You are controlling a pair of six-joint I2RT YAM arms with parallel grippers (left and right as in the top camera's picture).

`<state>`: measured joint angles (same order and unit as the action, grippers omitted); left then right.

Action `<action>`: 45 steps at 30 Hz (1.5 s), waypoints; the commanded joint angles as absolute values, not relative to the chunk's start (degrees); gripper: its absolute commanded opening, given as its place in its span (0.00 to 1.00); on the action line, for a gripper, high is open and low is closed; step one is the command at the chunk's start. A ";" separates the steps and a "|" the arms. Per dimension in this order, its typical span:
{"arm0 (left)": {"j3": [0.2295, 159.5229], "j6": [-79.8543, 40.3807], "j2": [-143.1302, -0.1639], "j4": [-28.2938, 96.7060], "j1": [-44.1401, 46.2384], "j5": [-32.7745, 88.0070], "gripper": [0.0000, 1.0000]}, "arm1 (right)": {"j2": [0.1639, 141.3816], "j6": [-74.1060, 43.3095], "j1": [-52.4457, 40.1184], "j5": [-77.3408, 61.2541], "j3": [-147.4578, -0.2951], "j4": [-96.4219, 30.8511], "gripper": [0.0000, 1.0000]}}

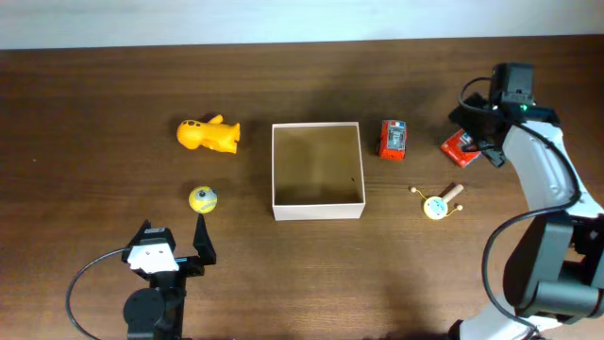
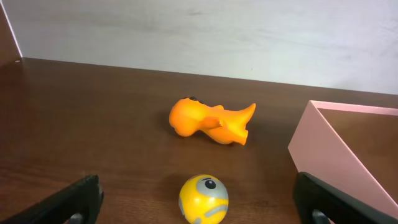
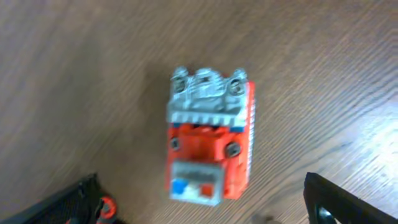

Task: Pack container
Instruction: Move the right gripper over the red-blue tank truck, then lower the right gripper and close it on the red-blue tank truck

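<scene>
The container (image 1: 318, 202), a white-walled square box with a tan floor, sits mid-table; its wall (image 2: 329, 149) shows at the right of the left wrist view. A yellow ball toy (image 1: 203, 198) (image 2: 203, 198) lies just beyond the fingers of my open left gripper (image 1: 173, 241) (image 2: 199, 208), untouched. An orange toy fish lies beyond it. My right gripper (image 1: 477, 132) (image 3: 205, 210) is open above a red and grey toy truck (image 3: 208, 146), without touching it. In the overhead view, a red truck (image 1: 393, 138) lies right of the container.
Another red toy (image 1: 458, 147) lies partly under the right gripper. A small yellow round toy with a wooden stick (image 1: 437, 205) lies to the container's right front. The table's far edge (image 1: 302, 45) runs along the top.
</scene>
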<state>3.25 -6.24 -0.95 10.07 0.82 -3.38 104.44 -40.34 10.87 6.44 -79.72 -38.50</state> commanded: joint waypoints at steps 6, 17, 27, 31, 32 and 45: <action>2.92 -6.35 -0.80 9.93 0.58 -2.76 0.99 | 108.09 -40.99 12.93 8.23 -80.64 -38.46 0.97; 2.92 -6.37 -0.80 9.93 0.58 -2.76 0.99 | 112.12 -40.80 13.21 8.67 -80.64 -34.96 0.98; 2.92 -6.35 -0.80 9.93 0.58 -2.76 0.99 | 113.10 -40.77 13.19 8.25 -80.64 -34.65 0.85; 2.92 -6.35 -0.80 9.93 0.58 -2.76 0.99 | 113.10 -40.77 13.15 7.97 -80.64 -34.68 0.75; 2.92 -6.35 -0.80 9.93 0.58 -2.76 0.99 | 113.10 -40.77 13.15 7.94 -80.64 -34.70 0.72; 2.92 -6.35 -0.80 9.93 0.58 -2.76 0.99 | 113.10 -40.47 13.15 2.90 -80.64 -36.29 0.66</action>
